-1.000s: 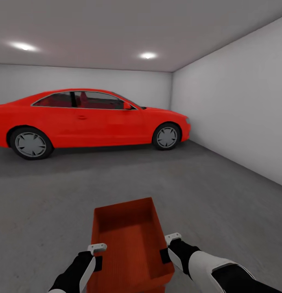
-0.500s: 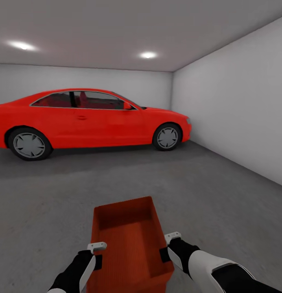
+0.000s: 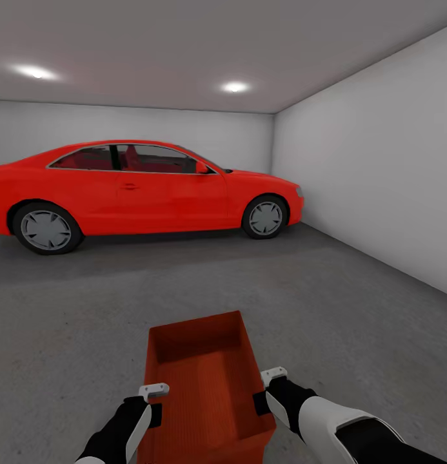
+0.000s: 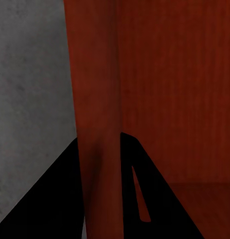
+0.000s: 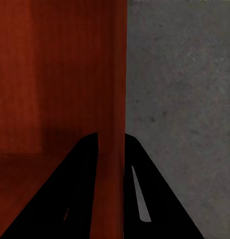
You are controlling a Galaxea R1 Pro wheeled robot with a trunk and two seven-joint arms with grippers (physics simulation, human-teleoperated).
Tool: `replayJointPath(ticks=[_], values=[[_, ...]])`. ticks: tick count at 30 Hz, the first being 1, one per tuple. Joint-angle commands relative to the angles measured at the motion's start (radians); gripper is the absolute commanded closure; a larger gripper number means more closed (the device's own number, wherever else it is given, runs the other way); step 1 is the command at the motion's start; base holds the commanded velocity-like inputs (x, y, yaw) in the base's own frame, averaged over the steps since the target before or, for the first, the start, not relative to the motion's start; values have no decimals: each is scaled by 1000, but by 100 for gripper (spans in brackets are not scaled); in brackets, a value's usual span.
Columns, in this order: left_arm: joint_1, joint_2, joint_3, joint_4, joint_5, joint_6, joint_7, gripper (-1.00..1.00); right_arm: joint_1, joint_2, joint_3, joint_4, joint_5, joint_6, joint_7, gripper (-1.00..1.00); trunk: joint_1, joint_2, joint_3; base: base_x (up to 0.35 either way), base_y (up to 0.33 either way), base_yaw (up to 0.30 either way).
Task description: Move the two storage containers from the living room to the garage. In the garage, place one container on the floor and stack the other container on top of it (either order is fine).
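I hold a red-orange, lidless storage container (image 3: pixel 204 380) with ribbed walls in front of me, above the dark-grey concrete floor (image 3: pixel 326 303) of the garage. My left gripper (image 3: pixel 155 405) is shut on its left wall (image 4: pixel 97 99), one black finger on each side of it. At the opposite side my right gripper (image 3: pixel 267 392) is shut on the right wall (image 5: pixel 120 89) in the same way. Inside, the container is empty. A second red-orange container stands right beneath it.
A big red car (image 3: pixel 139 193) stands side-on across the back of the garage. A plain white wall (image 3: pixel 378 167) runs along the right. Round lights (image 3: pixel 235 86) glow in the grey ceiling. Open concrete lies between me and the car.
The view has barely changed relative to the car. The container and both grippers keep their hold and pose.
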Motion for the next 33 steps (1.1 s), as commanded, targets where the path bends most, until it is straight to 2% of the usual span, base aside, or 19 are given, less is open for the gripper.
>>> replayJointPath(ticks=[1, 3, 4, 28, 30, 33], values=[[0, -14, -15, 1, 53, -3, 6, 100, -1, 0, -16, -45, 2, 3, 1, 100, 0, -1, -1, 0, 0, 0], [0, -14, -15, 1, 53, -3, 6, 100, -1, 0, -16, -45, 2, 3, 1, 100, 0, -1, -1, 0, 0, 0], [0, -14, -16, 1, 53, -3, 7, -100, -1, 0, -16, -45, 2, 3, 1, -100, 0, -1, -1, 0, 0, 0], [0, -14, -14, -12, 53, -4, 8, -100, -1, 0, -16, -45, 2, 3, 1, -100, 0, -1, -1, 0, 0, 0], [2, -12, -13, -78, 54, 7, 8, -100, -1, 0, -16, -85, 3, 7, 2, -100, 0, -1, -1, 0, 0, 0], [5, -11, -13, -118, 54, 12, 9, -100, -2, 0, -16, -107, 3, 14, 3, -100, 0, -1, -1, 0, 0, 0]])
